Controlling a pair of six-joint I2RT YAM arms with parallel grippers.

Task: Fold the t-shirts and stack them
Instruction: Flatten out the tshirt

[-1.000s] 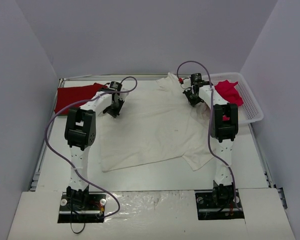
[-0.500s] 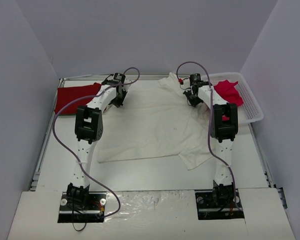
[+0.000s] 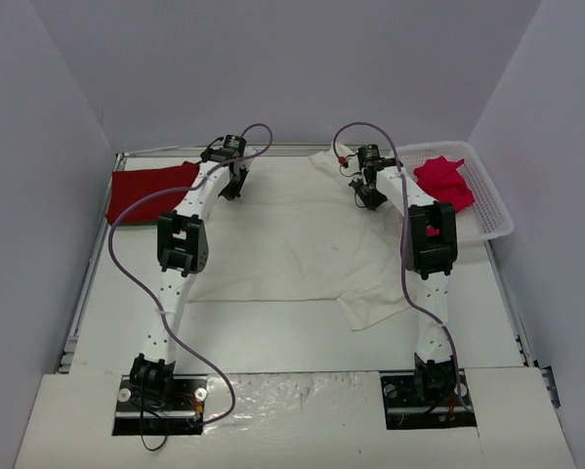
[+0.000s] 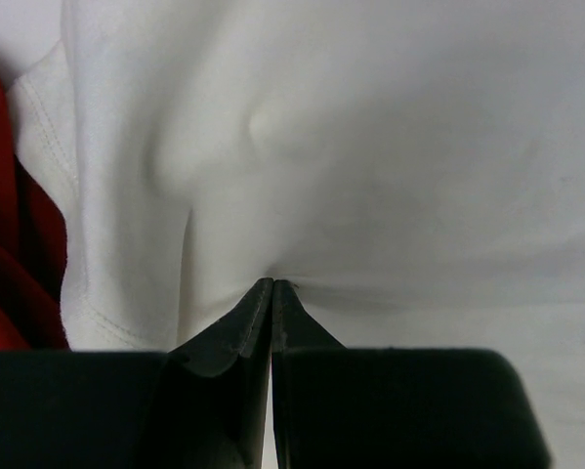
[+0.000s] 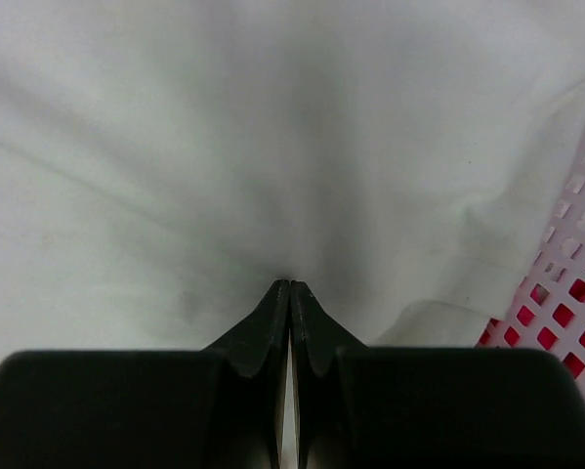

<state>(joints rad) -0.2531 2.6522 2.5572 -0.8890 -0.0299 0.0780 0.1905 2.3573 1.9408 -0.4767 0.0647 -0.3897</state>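
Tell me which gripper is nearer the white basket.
Right. The right gripper pinches the cream-white shirt close to the basket; the left gripper holds the same shirt's opposite side, by the red shirt.

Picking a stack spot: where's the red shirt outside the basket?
Top view: the red t-shirt lies in the table's far-left corner, just left of the left gripper and the cream t-shirt.

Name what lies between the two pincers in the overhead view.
The cream-white t-shirt spans the whole stretch from left pincer to right pincer, both shut on it; the top view shows this.
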